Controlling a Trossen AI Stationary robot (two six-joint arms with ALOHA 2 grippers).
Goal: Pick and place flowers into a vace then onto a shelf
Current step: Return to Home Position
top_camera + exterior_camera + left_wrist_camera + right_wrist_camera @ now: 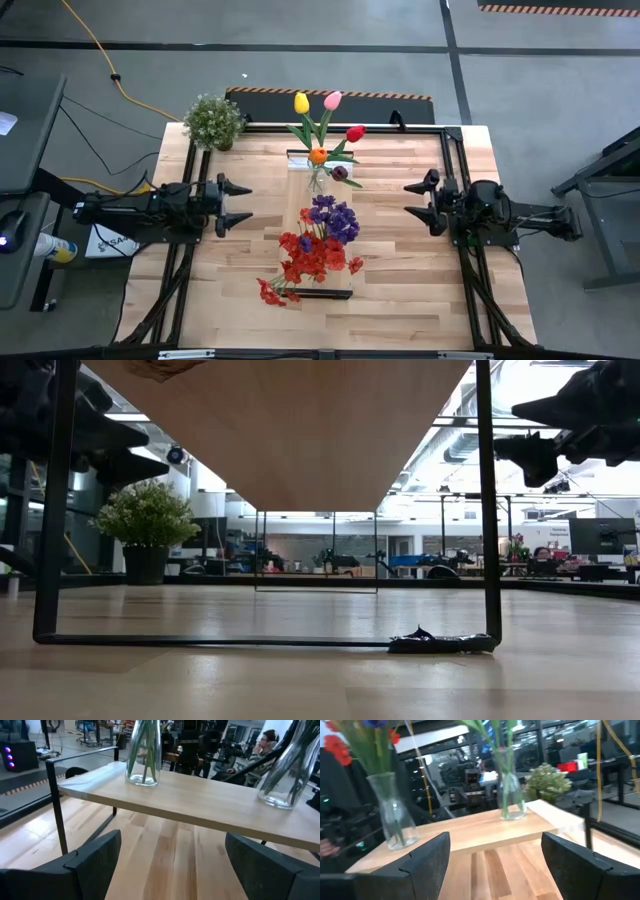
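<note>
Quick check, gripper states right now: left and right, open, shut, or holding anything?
Left gripper: open, holding nothing.
Right gripper: open, holding nothing.

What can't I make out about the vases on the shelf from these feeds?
- Left wrist view: tulip vase and spray vase cut off by the top edge.
- High view: red and purple sprays cover their vase.
- Low view: the underside of the shelf blocks everything on it.
- Left end effector and right end effector hang open, apart from the shelf.
</note>
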